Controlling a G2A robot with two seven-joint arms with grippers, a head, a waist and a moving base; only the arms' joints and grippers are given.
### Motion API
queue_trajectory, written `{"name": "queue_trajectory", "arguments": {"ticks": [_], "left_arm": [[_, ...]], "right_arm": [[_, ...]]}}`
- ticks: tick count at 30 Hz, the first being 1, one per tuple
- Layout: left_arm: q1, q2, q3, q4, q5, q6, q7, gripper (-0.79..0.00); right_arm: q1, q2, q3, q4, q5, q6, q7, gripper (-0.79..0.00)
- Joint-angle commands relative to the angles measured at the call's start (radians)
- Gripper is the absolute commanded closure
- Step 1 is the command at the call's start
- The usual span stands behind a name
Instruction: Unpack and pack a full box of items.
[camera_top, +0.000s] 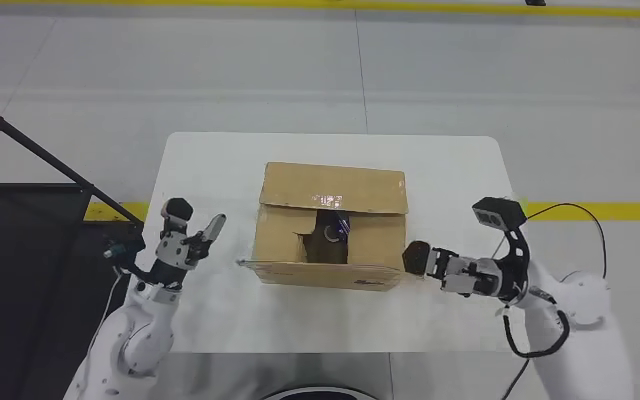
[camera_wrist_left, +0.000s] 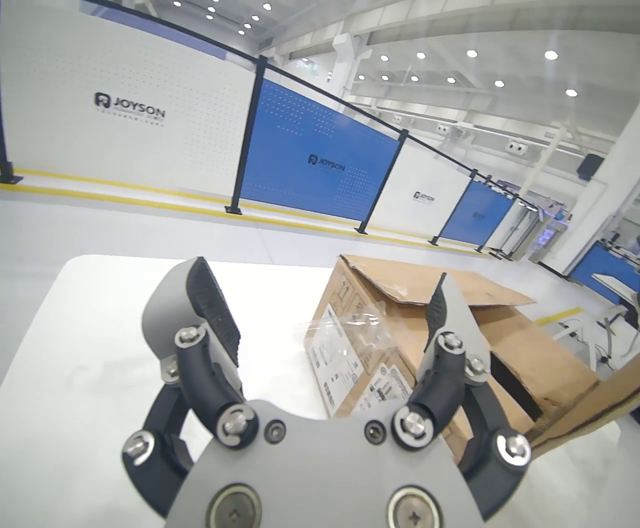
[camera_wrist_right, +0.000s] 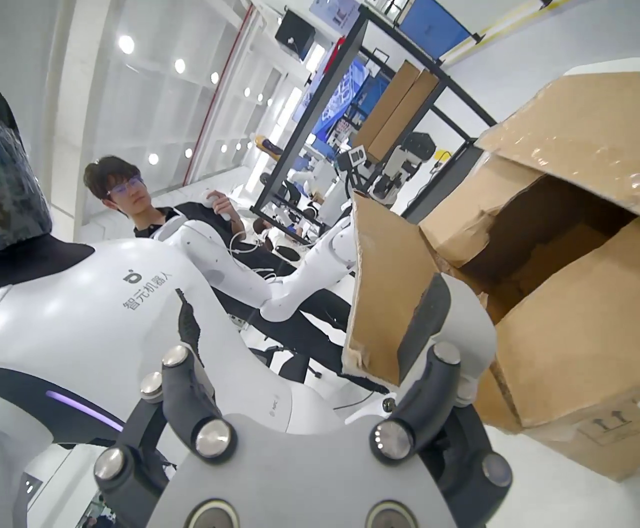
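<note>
We observe a white desk (camera_top: 220, 170) with one cardboard box (camera_top: 372, 245) at the centre of the top view. Its top is partly open. The far flap (camera_top: 335, 188) lies flat across the upper part of the box, and the near flap (camera_top: 320, 266) stands out along the lower edge as a thin strip. Through the opening we see a dark item (camera_top: 334, 230) with a bluish patch – we cannot identify it further.

Left hand (camera_top: 197, 222): located left of the box in the top view, over bare desk and well apart from the cardboard. In the left wrist view the left hand (camera_wrist_left: 320, 280) has its fingers spread wide with nothing between them. Ahead of it the box (camera_wrist_left: 525, 350) stands on the desk (camera_wrist_left: 100, 325), and a piece of clear plastic film (camera_wrist_left: 350, 325) clings to the box's near corner.

Right hand (camera_top: 414, 258): located at the lower right corner of the box in the top view. In the right wrist view the right hand (camera_wrist_right: 310, 295) is also spread – the end of the near flap (camera_wrist_right: 390, 280) stands between the fingers, close against one pad (camera_wrist_right: 425, 320), while the other finger is well apart from it. The flap is therefore not clamped. The box (camera_wrist_right: 565, 325) shows its dark, open interior just beyond this flap.
</note>
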Motion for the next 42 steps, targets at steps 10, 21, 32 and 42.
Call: {"name": "queue_trajectory", "arguments": {"ticks": [10, 21, 32, 42], "left_arm": [[0.029, 0.027, -0.043, -0.014, 0.167, -0.338, -0.03, -0.785], [0.082, 0.053, -0.088, -0.018, 0.357, -0.49, -0.135, -0.785], [0.094, 0.061, -0.086, -0.011, 0.398, -0.474, -0.128, -0.785], [0.094, 0.061, -0.086, -0.011, 0.398, -0.474, -0.128, -0.785]], "right_arm": [[-0.142, 0.09, -0.077, -0.191, -0.241, -0.081, -0.081, -0.785], [-0.113, 0.194, -0.237, -0.121, -0.343, -0.25, -0.25, -0.785], [-0.011, 0.201, -0.204, 0.047, 0.063, -0.151, -0.376, -0.785], [-0.013, 0.2, -0.209, 0.048, 0.062, -0.142, -0.379, -0.785]]}}
